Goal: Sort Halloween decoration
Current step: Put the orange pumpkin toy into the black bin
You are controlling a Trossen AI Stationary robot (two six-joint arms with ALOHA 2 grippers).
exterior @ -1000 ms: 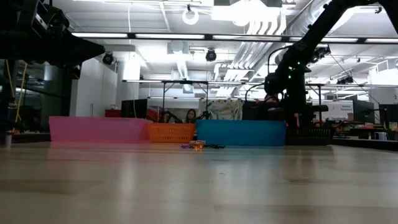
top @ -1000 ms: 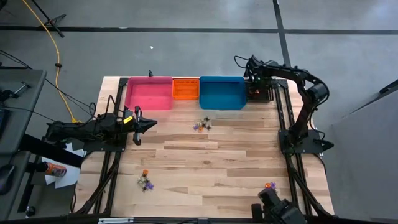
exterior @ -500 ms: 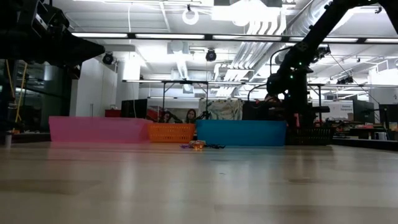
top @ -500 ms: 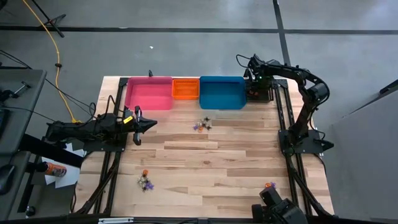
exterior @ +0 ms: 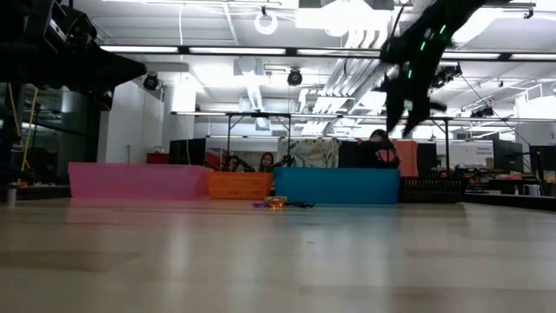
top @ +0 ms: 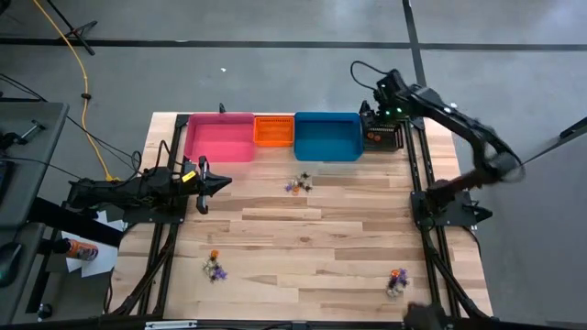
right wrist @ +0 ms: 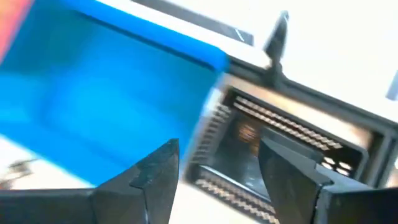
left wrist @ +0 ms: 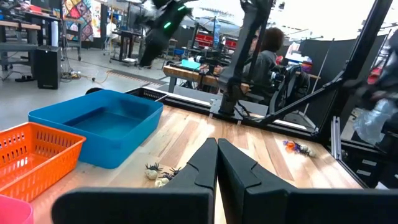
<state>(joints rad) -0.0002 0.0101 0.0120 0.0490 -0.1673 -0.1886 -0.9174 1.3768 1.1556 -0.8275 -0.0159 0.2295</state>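
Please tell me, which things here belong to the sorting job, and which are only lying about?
For the job: trinkets in three clusters; pink bin, orange bin, blue bin, black bin.

Lying about: yellow cable, papers.

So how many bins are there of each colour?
Pink bin: 1
Orange bin: 1
Blue bin: 1
Black bin: 1
Total: 4 bins, side by side along the far edge of the wooden table.
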